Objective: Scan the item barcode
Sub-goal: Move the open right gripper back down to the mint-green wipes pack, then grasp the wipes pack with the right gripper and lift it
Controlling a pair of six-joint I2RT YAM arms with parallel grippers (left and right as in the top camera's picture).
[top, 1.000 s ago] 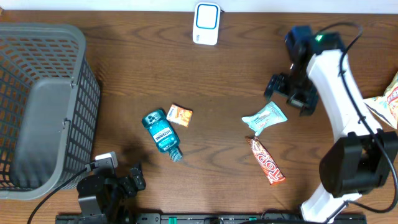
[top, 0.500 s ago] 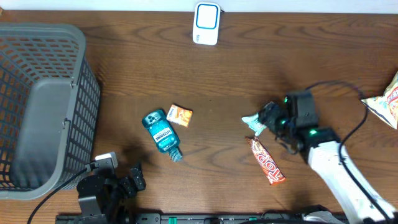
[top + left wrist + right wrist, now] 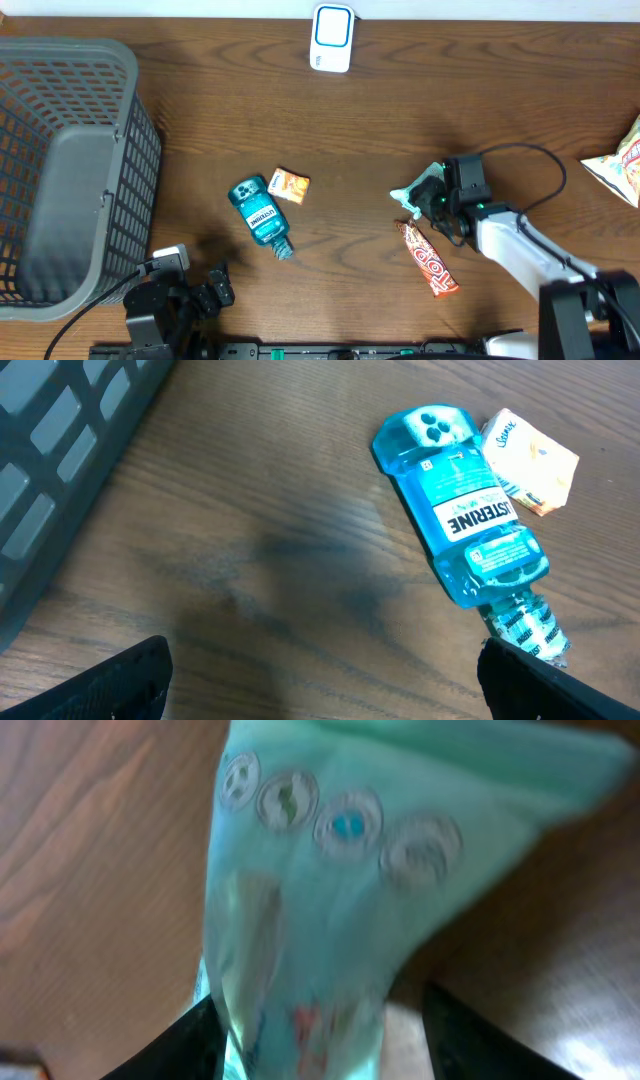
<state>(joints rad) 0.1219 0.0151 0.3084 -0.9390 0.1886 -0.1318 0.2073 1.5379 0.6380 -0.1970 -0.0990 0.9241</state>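
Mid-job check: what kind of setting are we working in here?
Most likely a mock shop checkout on a wooden table: a white scanner stands at the far edge, a grey basket sits at the left, and loose goods such as a mouthwash bottle and a chocolate bar lie between.

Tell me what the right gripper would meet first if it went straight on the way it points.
The pale green snack packet: it fills the right wrist view, between the fingers of the right gripper. Whether they touch it yet is unclear.
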